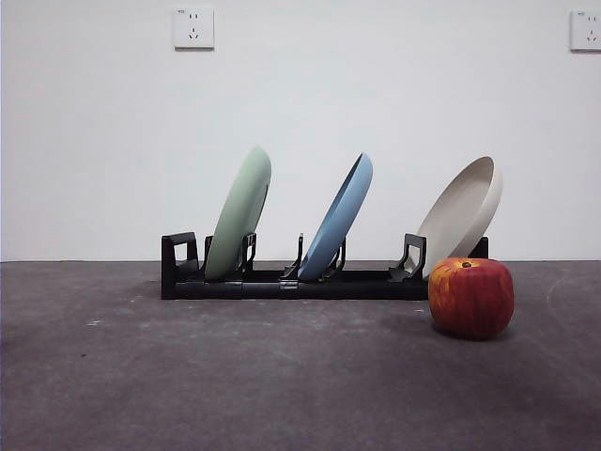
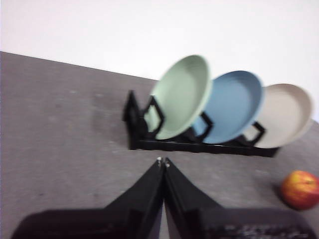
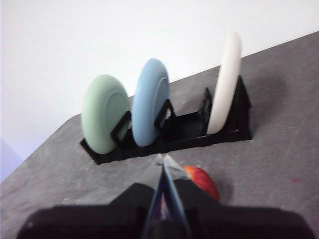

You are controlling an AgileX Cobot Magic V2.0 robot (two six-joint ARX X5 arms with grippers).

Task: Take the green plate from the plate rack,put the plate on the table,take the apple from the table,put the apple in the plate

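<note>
Nearest us in the front view, the apple (image 1: pixel 471 297) sits on the table (image 1: pixel 235 376), just in front of the rack's (image 1: pixel 282 282) right end. In the rack we see three plates leaning rightward: the green plate (image 1: pixel 239 211) in the left slots, the blue plate (image 1: pixel 338 216) in the middle, the beige plate (image 1: pixel 462 211) at the right end, behind the apple. We see no arm in the front view. The left gripper (image 2: pixel 163 162) hangs above the table short of the rack, jaws pressed together and holding nothing. The right gripper (image 3: pixel 163 158) hangs above the table short of the apple, its jaws likewise closed and empty.
</note>
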